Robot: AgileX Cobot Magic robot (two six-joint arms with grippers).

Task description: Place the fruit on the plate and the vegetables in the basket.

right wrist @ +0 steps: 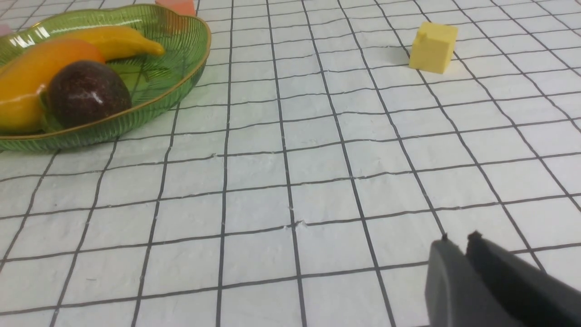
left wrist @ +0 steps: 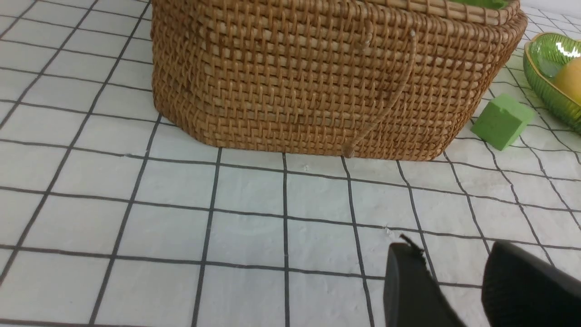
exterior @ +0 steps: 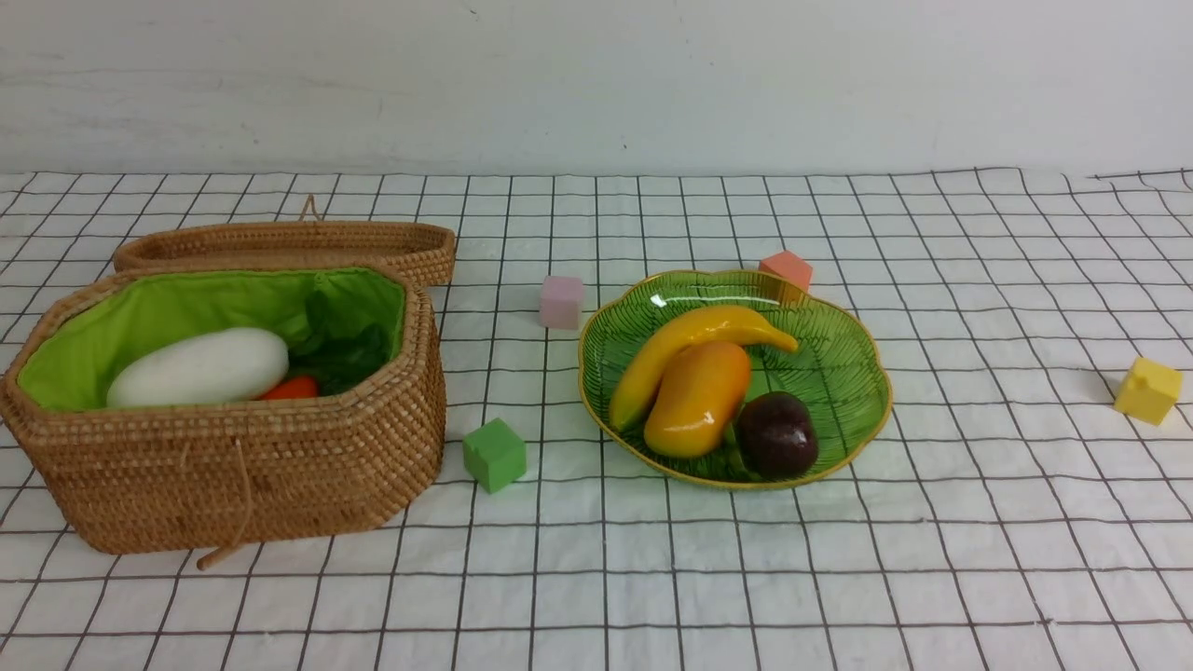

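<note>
The green glass plate [exterior: 839, 373] holds the banana [exterior: 694, 334], the mango [exterior: 697, 399] and the dark mangosteen [exterior: 777, 434]. The wicker basket [exterior: 233, 457] with green lining holds the white radish [exterior: 200, 367], its dark leaves [exterior: 345, 349] and a red-orange piece [exterior: 292, 389]. No gourd shows. Neither gripper shows in the front view. My left gripper [left wrist: 454, 254] is open and empty over the cloth, short of the basket's wall [left wrist: 295, 81]. My right gripper [right wrist: 459, 240] is shut and empty over the cloth, away from the plate [right wrist: 181, 77].
Small cubes lie on the checked cloth: green [exterior: 495, 455] by the basket, pink [exterior: 561, 302] and orange [exterior: 786, 271] behind the plate, yellow [exterior: 1147, 390] at far right. The shallow woven lid [exterior: 289, 244] lies behind the basket. A cord hangs down the basket's front.
</note>
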